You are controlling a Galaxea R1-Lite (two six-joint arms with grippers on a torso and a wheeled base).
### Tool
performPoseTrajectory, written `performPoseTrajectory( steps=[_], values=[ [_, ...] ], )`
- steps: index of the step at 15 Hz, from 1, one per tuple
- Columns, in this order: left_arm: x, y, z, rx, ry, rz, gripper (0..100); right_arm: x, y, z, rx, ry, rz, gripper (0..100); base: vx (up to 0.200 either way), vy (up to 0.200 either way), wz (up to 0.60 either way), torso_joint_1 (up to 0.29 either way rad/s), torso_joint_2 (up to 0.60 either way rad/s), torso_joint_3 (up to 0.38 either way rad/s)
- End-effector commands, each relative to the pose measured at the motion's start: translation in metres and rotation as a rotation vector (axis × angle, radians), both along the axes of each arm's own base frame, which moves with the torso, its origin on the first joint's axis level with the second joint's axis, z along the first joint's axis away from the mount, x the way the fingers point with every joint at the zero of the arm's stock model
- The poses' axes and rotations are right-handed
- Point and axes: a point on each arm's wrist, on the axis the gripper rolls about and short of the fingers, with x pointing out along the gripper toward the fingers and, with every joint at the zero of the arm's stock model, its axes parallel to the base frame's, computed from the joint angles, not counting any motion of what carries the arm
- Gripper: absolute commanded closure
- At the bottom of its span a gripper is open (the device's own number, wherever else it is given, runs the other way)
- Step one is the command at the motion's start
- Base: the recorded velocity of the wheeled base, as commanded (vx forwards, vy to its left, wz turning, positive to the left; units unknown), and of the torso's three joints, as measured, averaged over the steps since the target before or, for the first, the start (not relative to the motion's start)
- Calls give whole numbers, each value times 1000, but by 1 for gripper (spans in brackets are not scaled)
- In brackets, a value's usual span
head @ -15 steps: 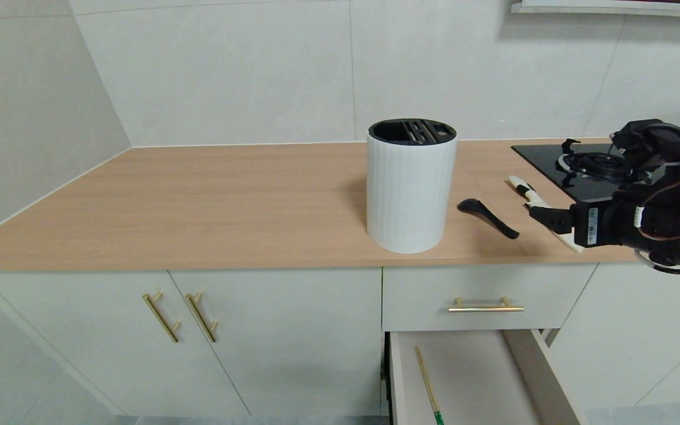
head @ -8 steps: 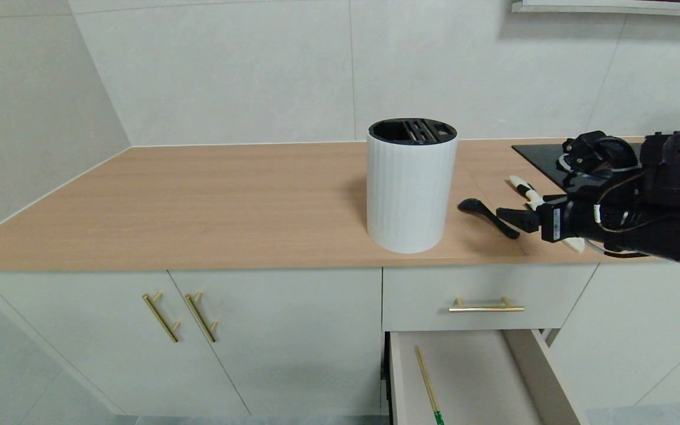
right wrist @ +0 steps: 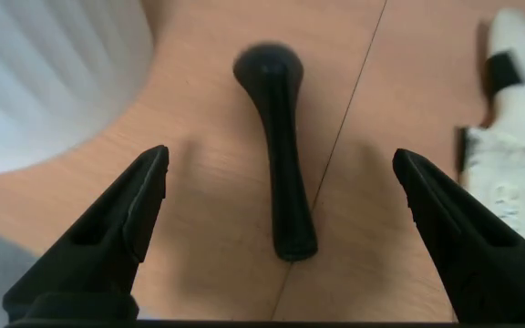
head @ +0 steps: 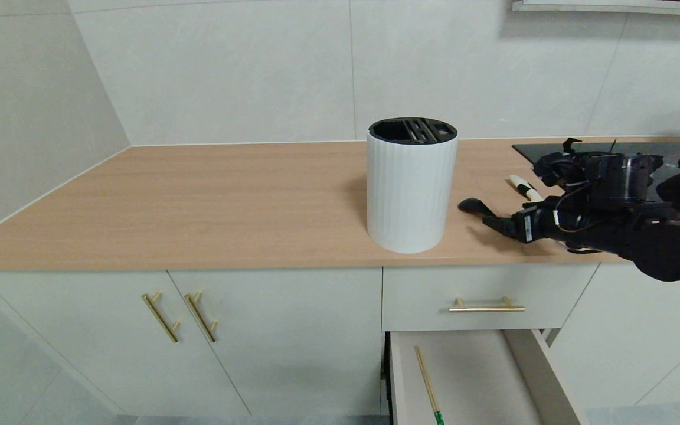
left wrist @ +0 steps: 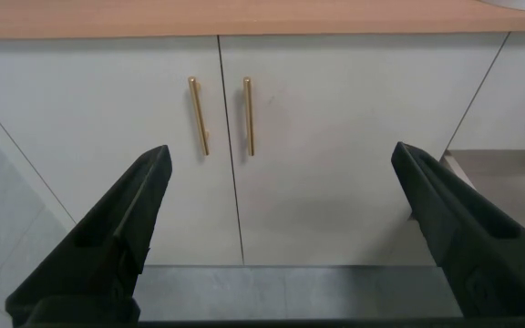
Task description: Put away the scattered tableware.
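A black spoon lies on the wooden counter, just right of the white ribbed utensil holder. Beyond it lies a white knife with black bands. My right gripper hovers open right over the spoon's handle, its fingers standing either side of it. My left gripper is open below counter height, facing the white cabinet doors.
A black gas hob sits at the counter's right end. Below the counter an open drawer holds chopsticks. A shut drawer with a brass handle lies above it. Cabinet doors with brass handles stand to the left.
My right arm has swung left and lowered across the counter, from over the white knife to over the black spoon. The gripper stayed open. Nothing else moved.
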Motion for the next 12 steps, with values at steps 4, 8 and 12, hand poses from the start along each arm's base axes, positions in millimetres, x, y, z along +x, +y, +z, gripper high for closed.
performPoseTrajectory(
  steps=[4, 8, 12],
  values=[
    [0, 0, 0, 0, 1, 1, 0, 17, 1, -15, -11, 70, -33, 0, 0, 0, 0, 0, 0, 0],
    [0, 0, 0, 0, 1, 1, 0, 26, -5, -19, -14, 72, -62, 0, 0, 0, 0, 0, 0, 0],
    [0, 0, 0, 0, 0, 1, 0, 27, -5, -18, -5, 72, -65, 0, 0, 0, 0, 0, 0, 0]
  ],
)
